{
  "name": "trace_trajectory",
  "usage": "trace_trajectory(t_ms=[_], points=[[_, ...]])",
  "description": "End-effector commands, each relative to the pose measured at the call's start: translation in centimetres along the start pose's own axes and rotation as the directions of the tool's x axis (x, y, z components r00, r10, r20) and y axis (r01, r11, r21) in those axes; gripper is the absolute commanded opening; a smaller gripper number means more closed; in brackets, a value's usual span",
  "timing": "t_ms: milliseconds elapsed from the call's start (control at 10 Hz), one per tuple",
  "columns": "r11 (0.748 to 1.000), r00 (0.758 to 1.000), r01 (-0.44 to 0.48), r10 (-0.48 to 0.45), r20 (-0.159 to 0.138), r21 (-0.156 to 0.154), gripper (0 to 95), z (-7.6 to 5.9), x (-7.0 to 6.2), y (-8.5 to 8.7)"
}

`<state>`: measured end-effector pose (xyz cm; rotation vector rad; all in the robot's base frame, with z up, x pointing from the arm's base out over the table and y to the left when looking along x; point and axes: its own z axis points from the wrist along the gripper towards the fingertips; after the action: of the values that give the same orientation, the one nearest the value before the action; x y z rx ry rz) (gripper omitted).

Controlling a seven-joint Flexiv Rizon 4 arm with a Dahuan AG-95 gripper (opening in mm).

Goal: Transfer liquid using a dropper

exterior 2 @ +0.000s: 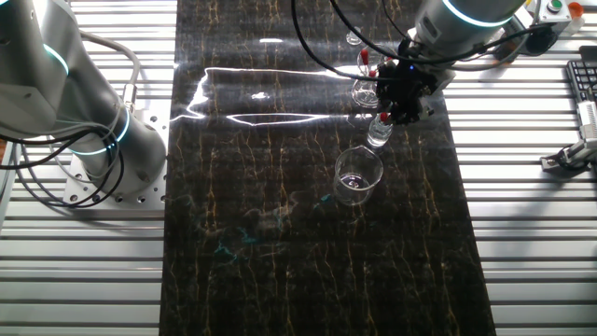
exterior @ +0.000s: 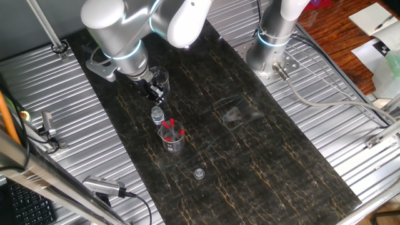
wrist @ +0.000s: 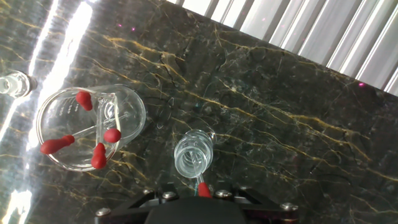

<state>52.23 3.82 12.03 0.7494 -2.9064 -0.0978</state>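
My gripper is shut on a dropper; only the red bulb and a short length of thin glass show at the bottom edge of the hand view. The tip points down into the open mouth of a small clear vial right below. In the fixed views the gripper hangs just above that vial, and the red bulb shows between the fingers. A glass beaker beside the vial holds several more red-bulbed droppers.
A second clear beaker stands on the other side of the vial. A small clear cap-like piece lies further along the dark mat. My arm's base stands at the mat's edge. Ribbed metal surrounds the mat.
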Motion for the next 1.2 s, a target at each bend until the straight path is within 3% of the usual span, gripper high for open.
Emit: trace_trajectory(t_ms=[100,600,700,1200], points=[[1.000,1.000,0.009,-0.009,0.008,0.005,38.0,0.15,0.02,0.02],[1.000,1.000,0.011,-0.011,0.017,0.011,38.0,0.55,0.30,0.26],[1.000,1.000,0.014,-0.014,0.019,0.013,19.0,0.60,0.45,0.28],[1.000,1.000,0.017,-0.017,0.019,0.014,19.0,0.55,0.76,0.23]])
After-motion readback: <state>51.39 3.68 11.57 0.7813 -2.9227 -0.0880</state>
